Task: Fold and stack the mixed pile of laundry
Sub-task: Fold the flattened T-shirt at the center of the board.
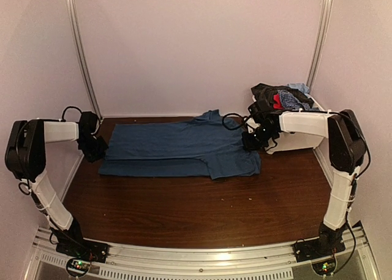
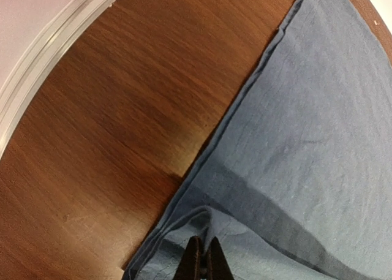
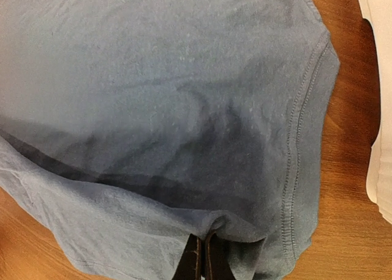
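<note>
Top external view: a dark-blue T-shirt (image 1: pixel 177 148) lies spread flat on the brown table (image 1: pixel 184 212), across its far half, between the two arms. Near its near long edge the grippers hold up a fold, so a narrow strip runs along that side. One sleeve points to the far wall and the other lies at the near right corner of the cloth.

The left gripper (image 1: pixel 95 146) is down at the left end of the T-shirt, and the right gripper (image 1: pixel 252 140) is down at the right end, just beside the white bin (image 1: pixel 297 140). The bin stands at the far right of the table. The pile (image 1: pixel 282 97) of other clothes is heaped in it – black, red and light-blue pieces show above the rim.

On the left wrist view the left gripper (image 2: pixel 203 258) is clenched, with its tips together on a raised fold of the T-shirt (image 2: pixel 306 139) near the corner; bare table (image 2: pixel 110 108) is to the side of the hem.

On the right wrist view the right gripper (image 3: pixel 202 255) is also clenched – the T-shirt (image 3: pixel 153 96) puckers into its tips, close to the stitched sleeve hem. The bin (image 3: pixel 380 108) is at the edge of this view, apart from the cloth, with a strip of table (image 3: pixel 343 219) between.
</note>
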`<state>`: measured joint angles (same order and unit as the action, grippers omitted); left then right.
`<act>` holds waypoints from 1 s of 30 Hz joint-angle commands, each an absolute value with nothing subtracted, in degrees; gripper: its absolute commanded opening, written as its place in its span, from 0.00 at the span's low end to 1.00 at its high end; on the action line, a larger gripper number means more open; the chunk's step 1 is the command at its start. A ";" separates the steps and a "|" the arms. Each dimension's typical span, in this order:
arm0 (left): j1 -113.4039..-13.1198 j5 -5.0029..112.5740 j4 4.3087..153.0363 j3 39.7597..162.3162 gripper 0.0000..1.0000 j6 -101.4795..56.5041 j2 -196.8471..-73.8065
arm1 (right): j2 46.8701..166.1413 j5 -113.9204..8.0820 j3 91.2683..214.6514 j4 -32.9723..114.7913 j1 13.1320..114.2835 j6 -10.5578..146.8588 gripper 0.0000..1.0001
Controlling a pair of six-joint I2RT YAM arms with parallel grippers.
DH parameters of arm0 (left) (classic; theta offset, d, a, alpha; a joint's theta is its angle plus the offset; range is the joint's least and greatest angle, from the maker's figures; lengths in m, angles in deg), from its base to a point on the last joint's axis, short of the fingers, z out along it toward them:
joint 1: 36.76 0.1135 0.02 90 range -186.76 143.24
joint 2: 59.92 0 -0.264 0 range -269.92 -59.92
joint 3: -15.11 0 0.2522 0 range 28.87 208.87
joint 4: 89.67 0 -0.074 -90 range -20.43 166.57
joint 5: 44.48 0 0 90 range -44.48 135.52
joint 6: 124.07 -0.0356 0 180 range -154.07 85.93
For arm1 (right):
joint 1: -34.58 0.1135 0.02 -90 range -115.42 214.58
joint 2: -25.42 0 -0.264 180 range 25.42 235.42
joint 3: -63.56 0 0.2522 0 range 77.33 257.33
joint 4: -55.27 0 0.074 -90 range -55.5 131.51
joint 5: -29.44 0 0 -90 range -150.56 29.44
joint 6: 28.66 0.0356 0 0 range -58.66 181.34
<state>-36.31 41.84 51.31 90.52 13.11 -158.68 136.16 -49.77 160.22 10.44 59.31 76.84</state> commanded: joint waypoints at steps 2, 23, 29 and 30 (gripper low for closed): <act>-35.53 41.06 53.27 92.22 0.00 12.33 -161.11 | 138.69 -49.40 162.26 11.36 58.25 75.97 0.00; -34.78 46.32 56.71 87.56 0.56 7.15 -152.36 | 132.81 -46.46 164.74 8.49 57.84 74.14 0.45; -37.55 54.74 61.50 81.48 0.58 3.37 -149.81 | 125.70 -39.93 153.19 12.37 58.08 74.93 0.42; -39.08 54.83 61.96 81.02 0.57 3.34 -150.50 | 125.52 -39.18 151.67 12.77 58.19 75.00 0.40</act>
<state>-35.83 49.49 57.19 83.81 6.34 -149.46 127.05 -43.78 157.53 11.22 58.22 74.75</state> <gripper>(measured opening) 0.576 0.430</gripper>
